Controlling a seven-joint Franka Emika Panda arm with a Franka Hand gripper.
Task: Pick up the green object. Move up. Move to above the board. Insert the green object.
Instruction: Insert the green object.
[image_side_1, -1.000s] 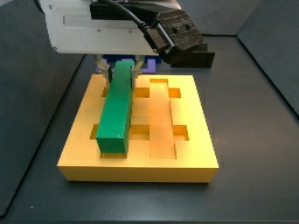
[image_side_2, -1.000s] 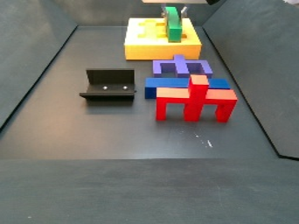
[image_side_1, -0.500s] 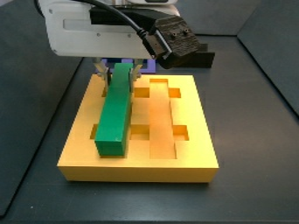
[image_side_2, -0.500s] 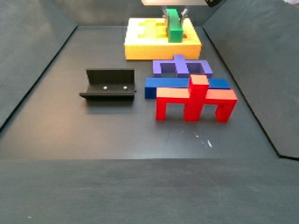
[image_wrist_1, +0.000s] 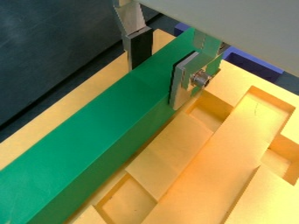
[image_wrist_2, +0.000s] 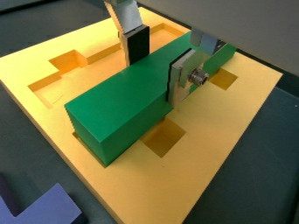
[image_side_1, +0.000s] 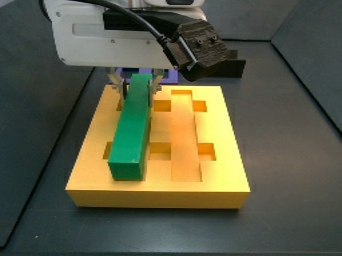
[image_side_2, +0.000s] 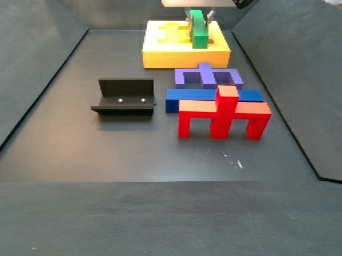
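Note:
The green object (image_side_1: 131, 135) is a long green bar held lengthwise just over the left groove of the yellow-orange board (image_side_1: 221, 185). Its top stands above the board's surface. My gripper (image_side_1: 138, 85) is over the bar's far end. In both wrist views my gripper (image_wrist_1: 160, 77) (image_wrist_2: 158, 74) is shut on the green bar (image_wrist_1: 105, 131) (image_wrist_2: 117, 109), with a dark pad against each side, above the board (image_wrist_1: 222, 166) (image_wrist_2: 222, 122). In a side view the bar (image_side_2: 198, 28) and the board (image_side_2: 167, 55) are at the far end of the floor.
The fixture (image_side_2: 123, 97) stands at the middle left of the floor. A blue notched block (image_side_2: 201, 85) and a red cross-shaped block (image_side_2: 223, 112) lie between it and the right wall. Dark walls enclose the floor. A blue-purple piece (image_wrist_2: 41, 206) lies beside the board.
The green bar has come slightly lower toward the board's left groove, with my gripper still on it. Nothing else has moved.

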